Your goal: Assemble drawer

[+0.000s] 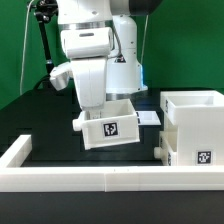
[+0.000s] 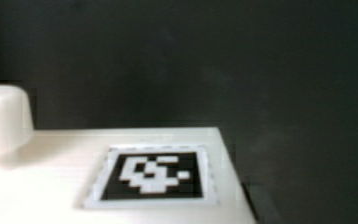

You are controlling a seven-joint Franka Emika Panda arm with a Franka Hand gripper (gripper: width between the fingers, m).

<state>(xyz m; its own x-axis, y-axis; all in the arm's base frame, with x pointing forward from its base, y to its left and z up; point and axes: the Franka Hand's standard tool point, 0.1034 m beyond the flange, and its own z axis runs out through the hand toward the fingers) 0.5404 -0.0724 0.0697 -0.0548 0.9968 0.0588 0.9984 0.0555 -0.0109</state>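
A small white drawer tray (image 1: pixel 110 127) with a black-and-white tag on its face hangs tilted above the black table. My gripper (image 1: pixel 86 114) is shut on the tray's wall at the exterior view's left. The tall white housing (image 1: pixel 195 125), open at the top and tagged low on its front, stands at the exterior view's right, apart from the tray. The wrist view shows the tray's white panel (image 2: pixel 60 152) and its tag (image 2: pixel 153 172) close up. A blurred white block (image 2: pixel 2 120) stands at the panel's edge; my fingertips cannot be made out there.
A low white border wall (image 1: pixel 60 178) runs along the front of the table and up the exterior view's left side. A corner of the flat marker board (image 1: pixel 150 118) shows behind the tray. A green backdrop stands behind the arm.
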